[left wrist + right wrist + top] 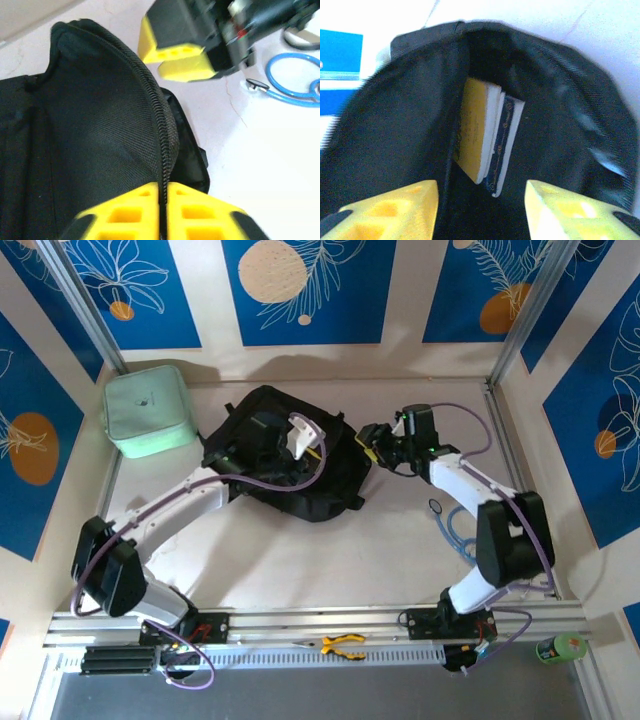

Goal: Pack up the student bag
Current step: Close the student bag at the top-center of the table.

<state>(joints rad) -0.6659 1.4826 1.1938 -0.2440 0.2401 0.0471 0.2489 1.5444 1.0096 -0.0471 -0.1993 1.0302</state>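
The black backpack (300, 480) lies in the middle of the table (300, 570), near a mint-green case (150, 410). The left gripper (162, 192) pinches the backpack's zipper edge (155, 110). The right gripper (482, 197) hangs open at its mouth, where two books (480, 135) stand inside.

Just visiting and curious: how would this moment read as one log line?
left gripper: shut on student bag zipper edge | right gripper: open at bag mouth | inside: two books
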